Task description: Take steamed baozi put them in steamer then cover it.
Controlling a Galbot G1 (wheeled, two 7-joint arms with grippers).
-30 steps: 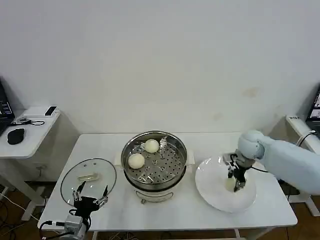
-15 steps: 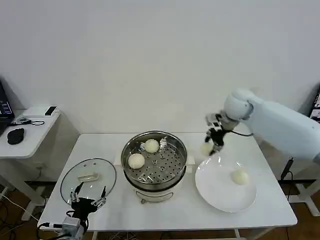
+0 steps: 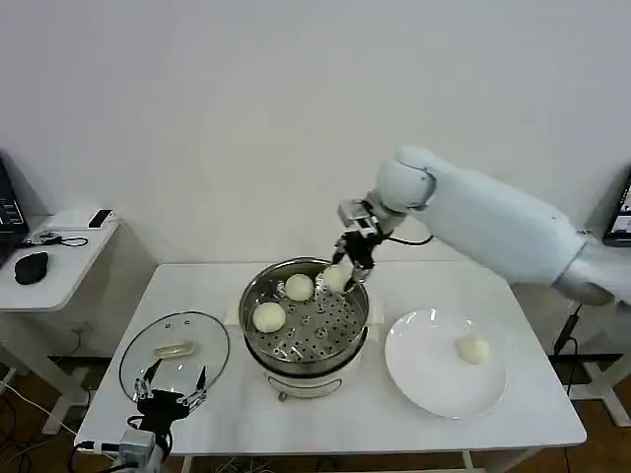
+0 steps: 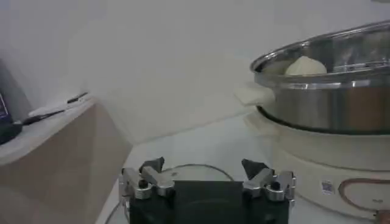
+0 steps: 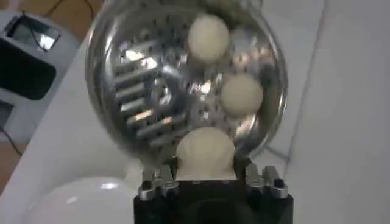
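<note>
Right gripper [image 3: 347, 268] is over the far right rim of the steamer [image 3: 306, 320], fingers clamped on a baozi [image 3: 336, 279] held just above the perforated tray; right wrist view shows the same held baozi [image 5: 205, 152] between the fingers [image 5: 157, 181] with the steamer [image 5: 140, 109] below. Two more baozi sit in the tray: one at the far side [image 3: 299, 287], one at the left side [image 3: 268, 316]. Steamer stands mid-table, slightly toward the far edge. Fourth baozi [image 3: 473, 349] lies on the white plate [image 3: 424, 379] near the table's right edge, just beside the steamer. Glass lid [image 3: 175, 352] lies flat near the table's [image 3: 325, 419] front left corner. Left gripper [image 3: 170, 389] hangs at the front left edge by the lid's near rim, fingers spread apart, holding nothing; left wrist view shows its fingers [image 4: 146, 181] apart, the steamer wall [image 4: 341, 103] off to the side, well apart
</note>
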